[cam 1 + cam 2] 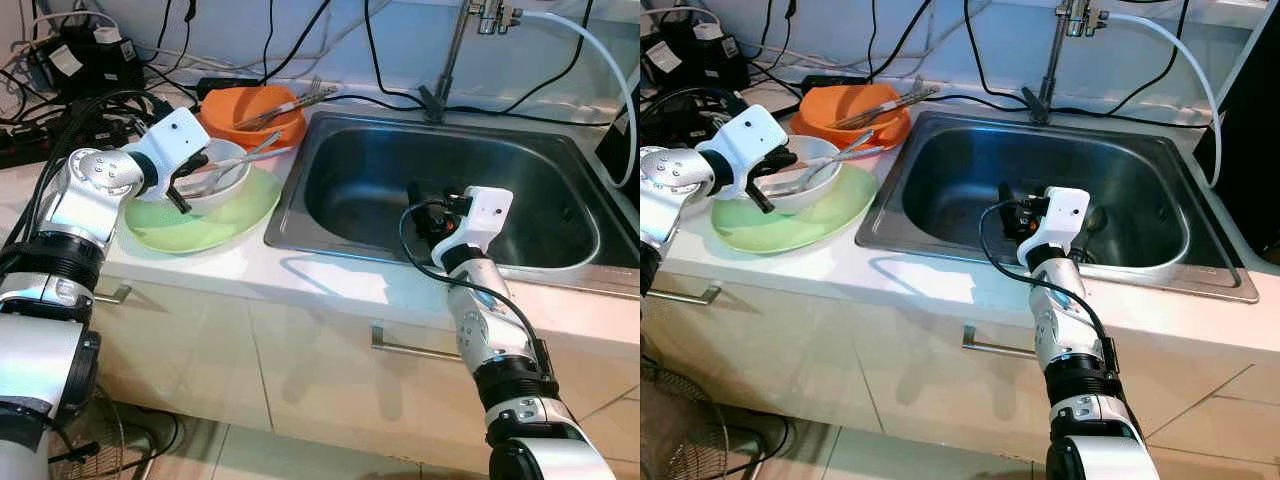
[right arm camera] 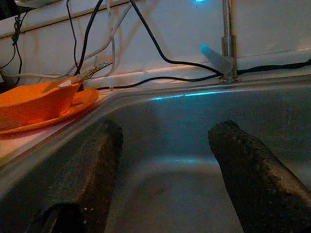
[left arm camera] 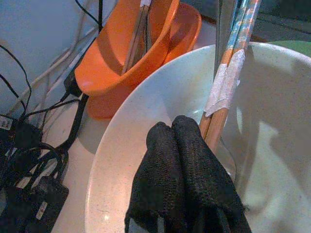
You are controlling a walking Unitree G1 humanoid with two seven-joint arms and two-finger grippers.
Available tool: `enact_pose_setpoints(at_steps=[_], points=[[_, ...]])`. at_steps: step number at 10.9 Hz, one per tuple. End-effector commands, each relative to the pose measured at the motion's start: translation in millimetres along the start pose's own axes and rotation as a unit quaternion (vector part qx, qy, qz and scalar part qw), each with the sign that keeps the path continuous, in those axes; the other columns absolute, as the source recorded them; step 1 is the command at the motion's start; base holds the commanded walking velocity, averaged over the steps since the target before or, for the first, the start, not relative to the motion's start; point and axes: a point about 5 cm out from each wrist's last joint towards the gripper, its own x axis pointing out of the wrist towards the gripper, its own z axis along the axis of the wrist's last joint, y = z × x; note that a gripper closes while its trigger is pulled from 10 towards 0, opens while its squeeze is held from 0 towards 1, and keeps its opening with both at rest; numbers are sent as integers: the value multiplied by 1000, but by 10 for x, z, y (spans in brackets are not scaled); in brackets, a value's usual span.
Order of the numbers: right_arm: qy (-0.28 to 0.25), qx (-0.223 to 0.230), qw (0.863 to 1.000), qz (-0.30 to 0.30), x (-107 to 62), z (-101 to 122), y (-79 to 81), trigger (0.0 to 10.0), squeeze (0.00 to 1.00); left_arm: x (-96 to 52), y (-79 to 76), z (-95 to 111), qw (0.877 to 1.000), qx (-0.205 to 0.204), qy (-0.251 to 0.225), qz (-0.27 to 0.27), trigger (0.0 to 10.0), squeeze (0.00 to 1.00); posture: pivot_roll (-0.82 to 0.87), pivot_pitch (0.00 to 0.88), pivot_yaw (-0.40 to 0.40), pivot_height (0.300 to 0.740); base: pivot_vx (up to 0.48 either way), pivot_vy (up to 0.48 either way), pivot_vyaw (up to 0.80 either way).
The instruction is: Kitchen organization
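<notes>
Fingers of my left gripper (image 3: 187,160) are pressed together inside the white bowl (image 1: 232,180) (beside the chopsticks (image 3: 228,82)); my right gripper (image 2: 165,179) hangs wide in the sink (image 1: 350,160).

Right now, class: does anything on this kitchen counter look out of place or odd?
Yes. Power strips and cables lie tangled on the counter to the left of the orange bowl, and cables run along the wall behind the sink: odd beside water. The chopsticks in the white bowl are taped together.
</notes>
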Motion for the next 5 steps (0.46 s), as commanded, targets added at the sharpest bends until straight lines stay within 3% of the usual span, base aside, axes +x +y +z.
enact_pose_setpoints(at_steps=[1, 3, 5], points=[[-1, -1, 1000, -3, 17, 10, 0, 10000, 0, 51, -125, -82, 999, -10, 19, -33, 0, 0, 200, 32, 14, 740, 0, 0, 0], [-1, -1, 1000, -2, 21, 9, 2, 10000, 0, 45, -109, -50, 999, -12, 8, -32, 0, 0, 202, 31, 12, 740, 0, 0, 0], [-1, 0, 1000, -1, 26, 10, 9, 10000, 0, 7, -32, 94, 998, -33, -40, -22, 0, 0, 203, 30, 11, 740, 0, 0, 0]])
